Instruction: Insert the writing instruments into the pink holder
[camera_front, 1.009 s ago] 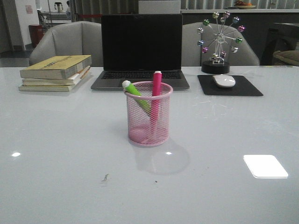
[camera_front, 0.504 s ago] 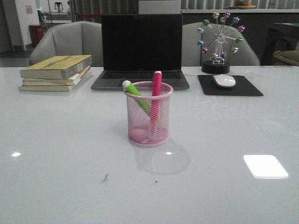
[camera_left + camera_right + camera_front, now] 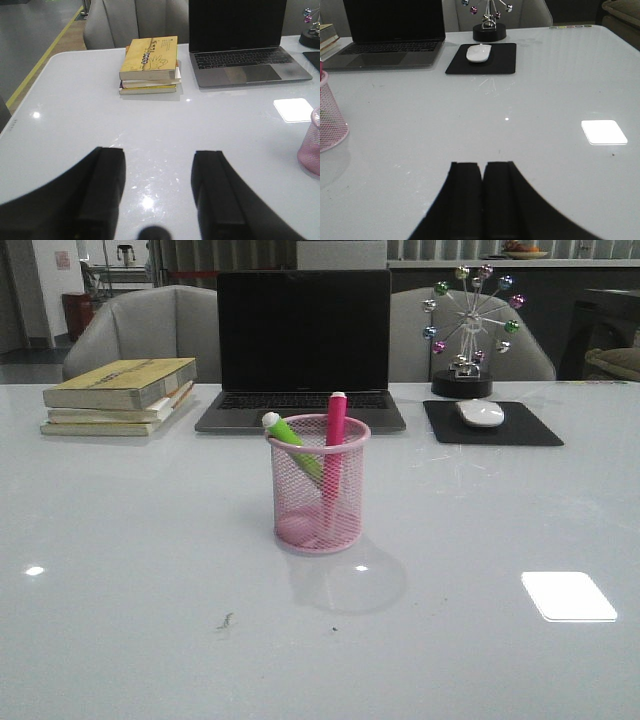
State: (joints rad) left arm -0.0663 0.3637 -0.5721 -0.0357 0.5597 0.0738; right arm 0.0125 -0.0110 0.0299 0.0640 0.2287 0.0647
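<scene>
The pink wire-mesh holder point(image 3: 320, 486) stands upright in the middle of the white table. Inside it the green highlighter point(image 3: 291, 444) leans toward the left rim, and the pink highlighter point(image 3: 334, 452) stands nearly upright, both caps poking above the rim. No gripper shows in the front view. In the left wrist view my left gripper point(image 3: 159, 161) is open over bare table, with the holder point(image 3: 311, 144) at the frame's edge, far from it. My right gripper point(image 3: 481, 170) is shut with nothing between its fingers; the holder point(image 3: 330, 119) sits well off to its side.
Behind the holder sit an open laptop point(image 3: 302, 352), a stack of yellow books point(image 3: 120, 396), a white mouse point(image 3: 480, 412) on a black pad point(image 3: 492, 425), and a small ferris-wheel ornament point(image 3: 468, 328). Grey chairs stand past the table's far edge.
</scene>
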